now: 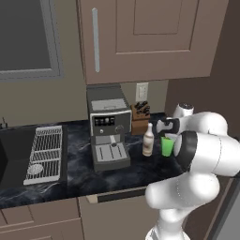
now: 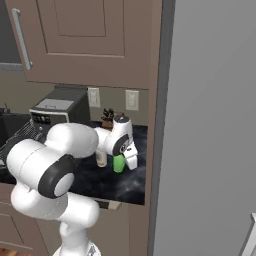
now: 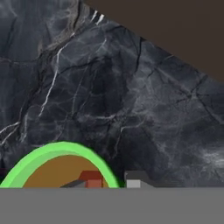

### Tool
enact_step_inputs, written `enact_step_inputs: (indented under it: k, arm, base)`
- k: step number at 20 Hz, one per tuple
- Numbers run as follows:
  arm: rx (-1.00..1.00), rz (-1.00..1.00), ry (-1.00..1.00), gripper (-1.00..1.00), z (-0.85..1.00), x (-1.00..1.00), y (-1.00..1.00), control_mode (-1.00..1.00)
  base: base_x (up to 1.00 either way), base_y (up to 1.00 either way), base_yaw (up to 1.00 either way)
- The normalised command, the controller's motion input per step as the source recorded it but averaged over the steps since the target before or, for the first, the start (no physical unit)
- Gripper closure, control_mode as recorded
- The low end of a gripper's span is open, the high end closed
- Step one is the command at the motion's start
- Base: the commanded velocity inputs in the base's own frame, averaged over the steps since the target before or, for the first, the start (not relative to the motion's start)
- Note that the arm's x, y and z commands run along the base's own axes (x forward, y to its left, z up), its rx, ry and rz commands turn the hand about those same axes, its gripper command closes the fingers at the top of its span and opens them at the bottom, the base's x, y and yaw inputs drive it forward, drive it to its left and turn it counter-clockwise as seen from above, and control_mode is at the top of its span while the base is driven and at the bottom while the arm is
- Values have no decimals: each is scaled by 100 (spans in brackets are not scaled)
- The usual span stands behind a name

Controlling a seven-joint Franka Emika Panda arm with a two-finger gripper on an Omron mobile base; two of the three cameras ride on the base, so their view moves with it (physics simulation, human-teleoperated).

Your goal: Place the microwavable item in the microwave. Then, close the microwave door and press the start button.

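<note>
Green cup | on counter | rim between claw fingers

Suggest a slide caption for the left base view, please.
Gripper at the green cup beside the bottle on the dark marble counter.

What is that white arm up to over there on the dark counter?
The white arm has reached down over the green cup on the dark marble counter, beside a white-and-brown bottle. Its tool sits at the cup's rim, one fingertip inside over the brown contents and one outside, closing on the wall. The cup appears to rest on the counter, not yet lifted. A coffee machine stands to the left.
</note>
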Motion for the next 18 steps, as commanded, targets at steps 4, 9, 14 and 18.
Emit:
enact_step_inputs:
  k: [4, 9, 14, 18]
  arm:
    - [-1, 0, -41, 100, 64, -84, -4, -100]
    - [-4, -3, -35, 100, 100, -93, 0, -100]
    - [-1, -9, -11, 100, 100, -67, 8, -100]
    - [0, -7, 0, 100, 84, -60, 13, -100]
  base:
    - [0, 0, 0]
    - [0, 0, 0]
    - [0, 0, 0]
    - [0, 0, 0]
